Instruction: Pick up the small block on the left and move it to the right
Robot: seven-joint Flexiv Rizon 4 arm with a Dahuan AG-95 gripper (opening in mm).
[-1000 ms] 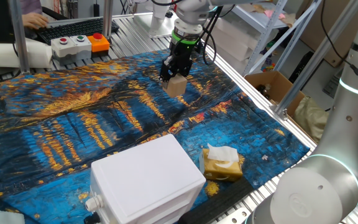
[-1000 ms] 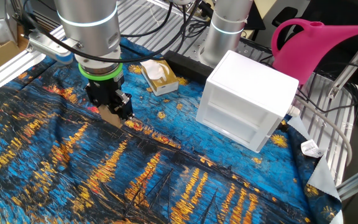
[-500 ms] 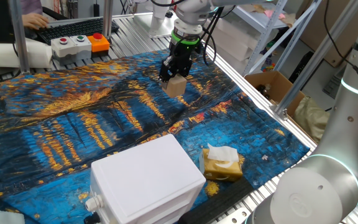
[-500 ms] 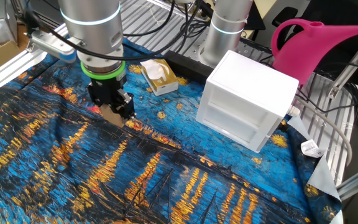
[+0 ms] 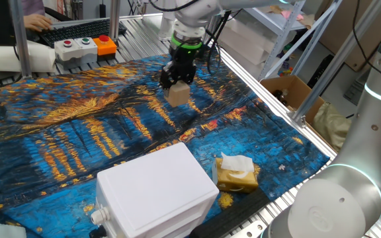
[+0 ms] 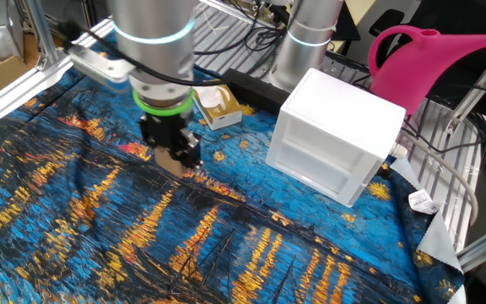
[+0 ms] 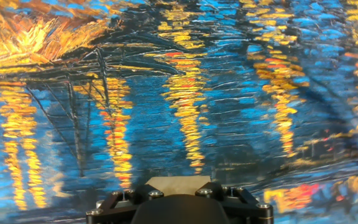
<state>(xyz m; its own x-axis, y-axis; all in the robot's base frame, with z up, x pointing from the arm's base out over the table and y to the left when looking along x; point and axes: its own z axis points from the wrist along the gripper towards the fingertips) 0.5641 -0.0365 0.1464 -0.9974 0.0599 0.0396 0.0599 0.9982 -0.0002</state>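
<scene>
The small block (image 5: pixel 178 96), a plain tan cube, is held in my gripper (image 5: pixel 176 84) above the blue-and-orange painted cloth (image 5: pixel 78 132). In the other fixed view the block (image 6: pixel 174 162) hangs under the gripper (image 6: pixel 173 152) well above the cloth. In the hand view only the block's tan top face (image 7: pixel 178 183) shows between the black jaws of the gripper (image 7: pixel 179 193). The jaws are shut on it.
A large white plastic box (image 5: pixel 154 192) stands at the cloth's near edge, with a yellow-brown tissue packet (image 5: pixel 235 173) beside it. A pink watering can (image 6: pixel 429 59) is behind the box in the other fixed view. A button box (image 5: pixel 84 46) sits at the far edge.
The gripper has carried the block sideways over the cloth: left in one fixed view, right in the other fixed view. The grip has not changed.
</scene>
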